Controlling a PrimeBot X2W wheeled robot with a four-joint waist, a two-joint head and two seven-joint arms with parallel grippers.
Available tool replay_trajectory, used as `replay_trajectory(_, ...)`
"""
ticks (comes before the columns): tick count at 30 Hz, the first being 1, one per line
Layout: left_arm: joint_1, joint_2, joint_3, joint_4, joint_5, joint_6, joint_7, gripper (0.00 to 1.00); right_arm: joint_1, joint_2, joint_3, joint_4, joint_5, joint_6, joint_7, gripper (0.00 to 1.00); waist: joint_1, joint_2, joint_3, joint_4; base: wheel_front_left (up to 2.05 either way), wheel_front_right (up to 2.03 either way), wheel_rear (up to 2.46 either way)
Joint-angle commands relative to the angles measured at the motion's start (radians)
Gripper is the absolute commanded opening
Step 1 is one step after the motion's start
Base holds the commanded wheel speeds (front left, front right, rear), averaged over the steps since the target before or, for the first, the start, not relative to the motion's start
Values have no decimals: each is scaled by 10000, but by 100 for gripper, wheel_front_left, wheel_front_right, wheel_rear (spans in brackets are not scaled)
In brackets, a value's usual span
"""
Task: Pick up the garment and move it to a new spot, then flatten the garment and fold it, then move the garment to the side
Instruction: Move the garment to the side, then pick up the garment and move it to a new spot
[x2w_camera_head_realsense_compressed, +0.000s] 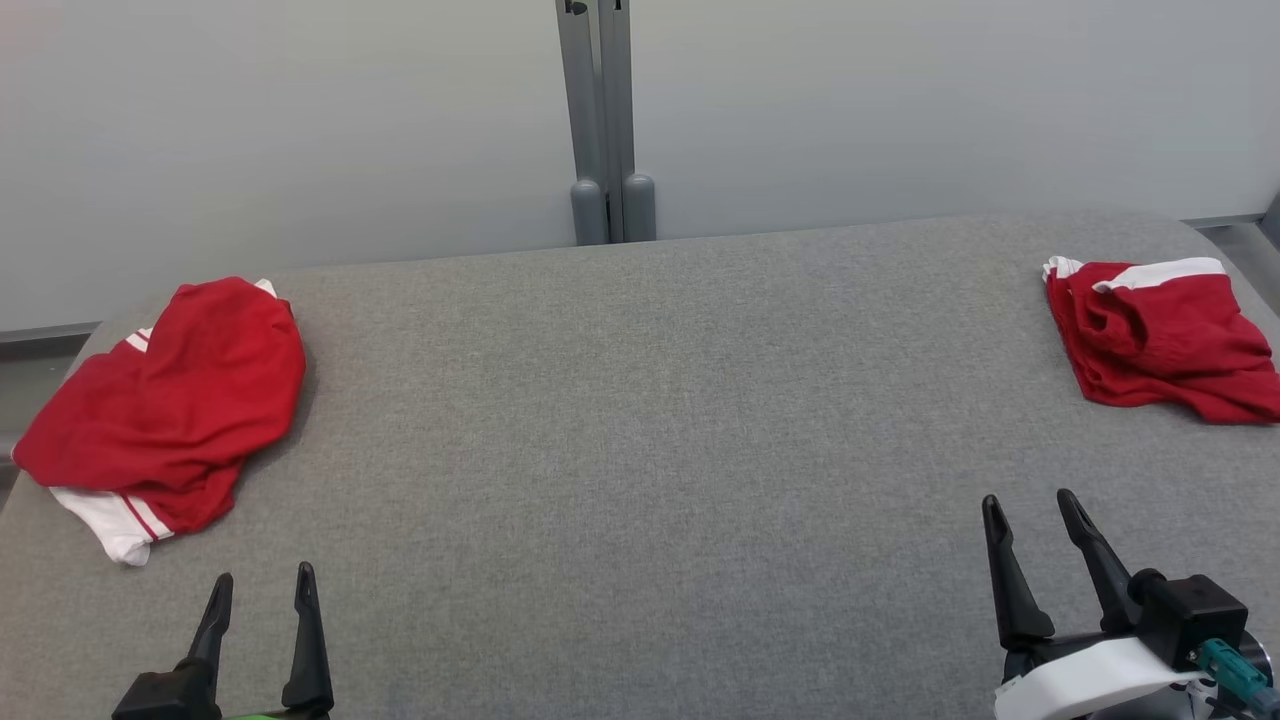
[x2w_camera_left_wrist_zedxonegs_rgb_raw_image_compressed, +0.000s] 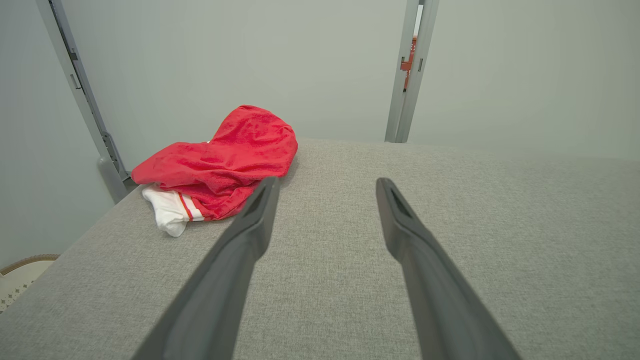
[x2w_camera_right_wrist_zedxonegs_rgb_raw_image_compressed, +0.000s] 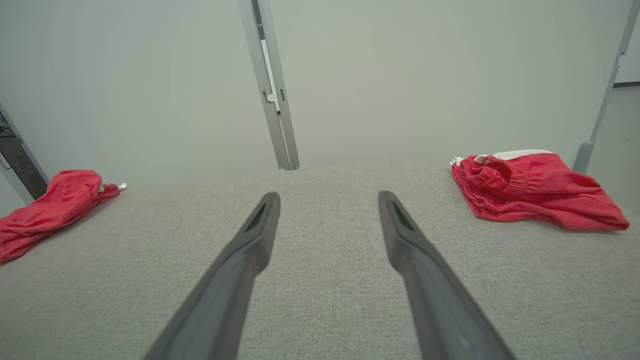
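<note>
At the lower left of the frame, the left pincer (x2w_camera_head_realsense_compressed: 263, 573) has its two dark fingers apart. At the lower right, the right pincer (x2w_camera_head_realsense_compressed: 1028, 497) is spread apart too. Both hang over the gray surface (x2w_camera_head_realsense_compressed: 640, 420). Farther up, a crumpled red and white garment (x2w_camera_head_realsense_compressed: 170, 410) lies at the left edge, and a folded red garment (x2w_camera_head_realsense_compressed: 1160, 340) lies at the right edge. A gray post (x2w_camera_head_realsense_compressed: 603, 120) stands behind.

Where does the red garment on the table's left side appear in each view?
Head view: the red garment lies at the left edge of the table.
Left wrist view: the red garment is left of centre.
Right wrist view: the red garment is at the far left edge.
Shared landmark: the grey post behind the table.
</note>
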Motion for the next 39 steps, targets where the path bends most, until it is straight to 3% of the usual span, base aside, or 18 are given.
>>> replay_trajectory(1, 24, 2, 20, 12, 22, -30, 3, 100, 117, 25, -11, -42, -68, -12, -27, 100, 1, 0, 3, 15, 0, 0, 0)
replay_trajectory(14, -171, 180, 135, 52, 86, -45, 4, 100, 190, 156, 207, 109, 1, -10, -27, 100, 1, 0, 14, 865, 0, 0, 0)
replay_trajectory(19, -268, 308, 170, 101, 123, -41, 4, 100, 199, 308, 313, 164, 19, -10, -27, 100, 1, 0, 15, 1683, 0, 0, 0)
replay_trajectory(33, -213, 713, 394, 217, 126, 11, 4, 100, 138, 602, 244, 421, 20, -10, -27, 100, 1, 0, 98, 4821, 0, 0, 0)
replay_trajectory(39, 164, 588, 929, -235, -127, 240, 4, 100, -487, 519, 779, 690, -35, -10, -27, 100, 1, 0, 506, 5248, 0, 0, 0)
